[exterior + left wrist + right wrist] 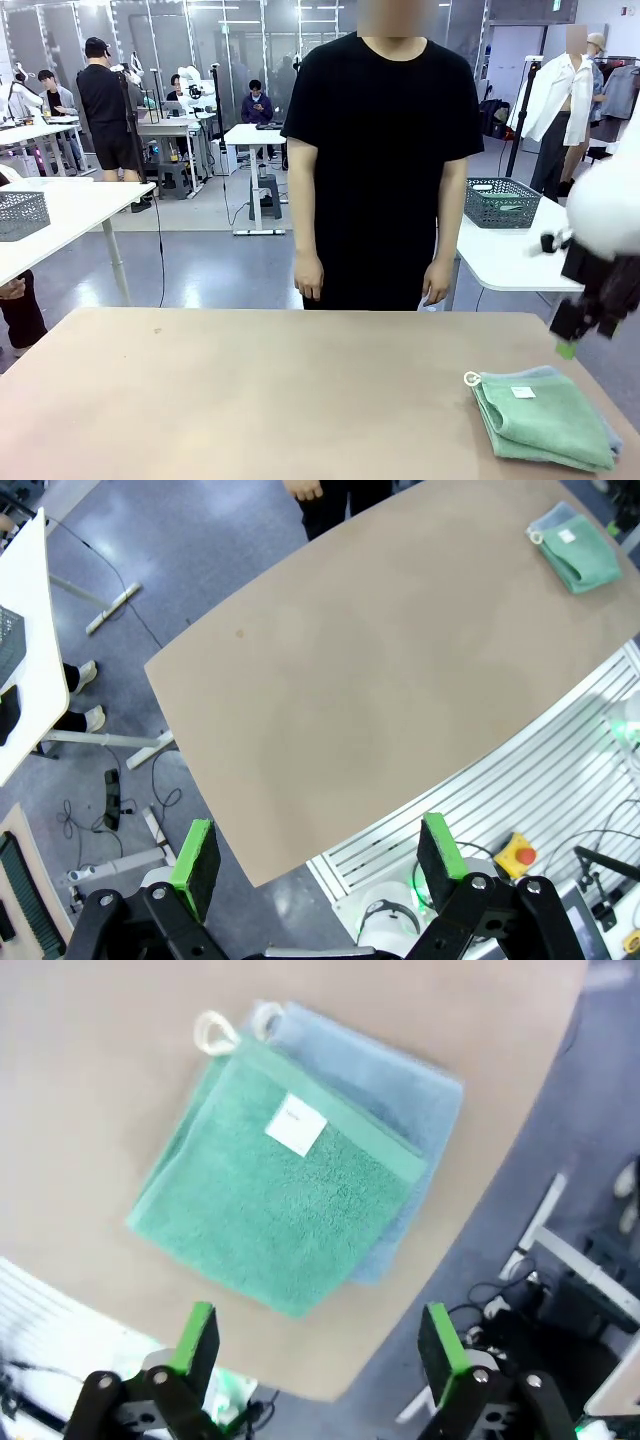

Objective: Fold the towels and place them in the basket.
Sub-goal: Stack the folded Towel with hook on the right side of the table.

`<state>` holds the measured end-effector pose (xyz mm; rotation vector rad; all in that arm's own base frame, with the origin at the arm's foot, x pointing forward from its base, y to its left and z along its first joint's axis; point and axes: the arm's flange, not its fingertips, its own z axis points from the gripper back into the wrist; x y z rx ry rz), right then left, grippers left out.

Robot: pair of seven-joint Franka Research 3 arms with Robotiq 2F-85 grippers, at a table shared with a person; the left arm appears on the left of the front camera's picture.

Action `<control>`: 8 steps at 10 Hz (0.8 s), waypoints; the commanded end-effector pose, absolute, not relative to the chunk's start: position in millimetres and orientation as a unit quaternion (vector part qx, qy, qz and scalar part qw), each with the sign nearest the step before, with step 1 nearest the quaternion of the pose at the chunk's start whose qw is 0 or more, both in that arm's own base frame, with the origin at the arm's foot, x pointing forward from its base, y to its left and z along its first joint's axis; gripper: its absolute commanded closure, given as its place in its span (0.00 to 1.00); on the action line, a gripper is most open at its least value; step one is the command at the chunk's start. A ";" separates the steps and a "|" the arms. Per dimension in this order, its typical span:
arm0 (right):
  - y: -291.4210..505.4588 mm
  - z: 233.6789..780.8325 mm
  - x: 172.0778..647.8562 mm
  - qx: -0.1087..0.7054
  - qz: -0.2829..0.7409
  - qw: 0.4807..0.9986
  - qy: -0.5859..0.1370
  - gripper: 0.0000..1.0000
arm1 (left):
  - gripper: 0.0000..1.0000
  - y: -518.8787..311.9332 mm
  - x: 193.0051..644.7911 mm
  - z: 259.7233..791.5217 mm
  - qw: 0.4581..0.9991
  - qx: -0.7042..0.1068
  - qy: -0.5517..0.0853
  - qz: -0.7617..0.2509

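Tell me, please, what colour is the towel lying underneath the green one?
Pale blue-grey. The lower towel peeks out beneath the green towel, shown best in the right wrist view.

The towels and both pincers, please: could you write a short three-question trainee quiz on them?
1. True or false: the green towel lies on top of the blue towel.
2. Which pincer hangs above the towels? A) left pincer B) right pincer
3. Fill in: the white label is on the ____ towel.

Key: 1 true. 2 B; both pincers stand open, holding nothing. 3 green.
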<state>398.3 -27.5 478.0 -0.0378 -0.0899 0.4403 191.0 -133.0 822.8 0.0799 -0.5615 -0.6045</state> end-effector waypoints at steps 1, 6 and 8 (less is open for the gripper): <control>-23.3 560.2 378.7 -0.016 0.270 0.959 -0.083 0.00 | 0.00 -133.4 190.3 825.0 0.915 0.042 -0.273 -0.294; 3.5 701.8 277.1 -0.023 0.285 0.925 -0.250 0.00 | 0.00 -133.4 190.3 825.0 0.915 0.042 -0.273 -0.294; 12.8 715.9 242.7 -0.009 0.278 0.914 -0.296 0.00 | 0.00 -133.4 190.3 825.0 0.915 0.042 -0.273 -0.294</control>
